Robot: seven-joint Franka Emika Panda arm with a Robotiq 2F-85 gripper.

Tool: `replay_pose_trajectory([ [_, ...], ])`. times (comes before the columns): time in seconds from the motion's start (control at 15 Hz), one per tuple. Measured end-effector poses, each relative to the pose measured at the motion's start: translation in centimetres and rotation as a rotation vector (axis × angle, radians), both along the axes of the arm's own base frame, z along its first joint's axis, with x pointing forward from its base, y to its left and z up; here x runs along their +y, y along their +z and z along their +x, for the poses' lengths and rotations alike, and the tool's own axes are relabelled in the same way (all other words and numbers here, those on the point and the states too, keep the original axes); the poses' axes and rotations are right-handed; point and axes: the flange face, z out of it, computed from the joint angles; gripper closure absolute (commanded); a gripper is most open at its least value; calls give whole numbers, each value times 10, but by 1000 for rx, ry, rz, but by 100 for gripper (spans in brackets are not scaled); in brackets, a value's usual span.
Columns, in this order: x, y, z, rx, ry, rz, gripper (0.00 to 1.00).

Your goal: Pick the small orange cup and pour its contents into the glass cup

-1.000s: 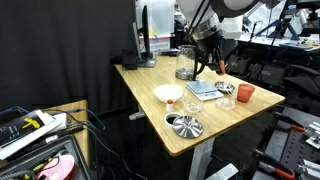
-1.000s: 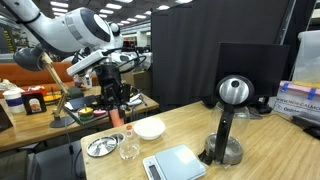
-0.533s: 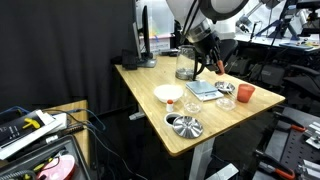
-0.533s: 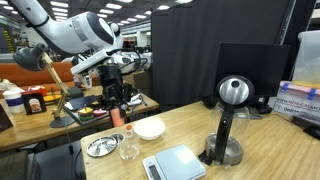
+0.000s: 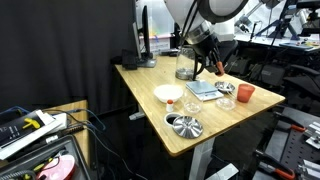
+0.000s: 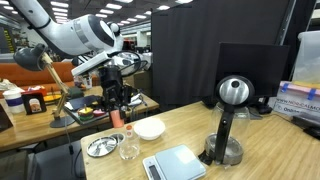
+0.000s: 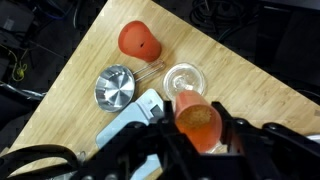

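Orange plastic is filling the middle of the wrist view: we are holding the small round orange plastic cup [image 7: 197, 116] between the two fingers of the black Robotiq gripper [image 7: 198, 128], which are pressing in on its sides, parted only by the cup's own width. We are carrying it in the air, above the short clear glass tumbler [image 7: 185, 78] and a little off to one side, not touching its rim; in an exterior view the cup [image 6: 117, 116] is hanging higher than the tumbler [image 6: 129, 148]. The tumbler is standing on the wooden table [image 7: 255, 85], with a wider orange cup [image 7: 138, 40], a round metal dish [image 7: 115, 87] and a flat pale kitchen scale [image 6: 175, 162] all near it. We can make out that the held cup contains something light brown and grainy. We judge the pick done and the carry nearly over. The next move is asking us to bring the cup's lip over the tumbler's mouth, then roll the wrist slowly so nothing is spilling onto the scale.
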Motion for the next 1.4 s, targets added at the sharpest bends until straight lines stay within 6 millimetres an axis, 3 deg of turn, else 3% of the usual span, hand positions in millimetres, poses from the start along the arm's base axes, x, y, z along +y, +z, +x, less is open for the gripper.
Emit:
replay_pose_trajectory([
  [0.27,6,-16,11,50,22,-34,84],
  [1.07,56,-83,35,311,205,-295,84],
  [1.4,64,-102,53,363,239,-379,84],
])
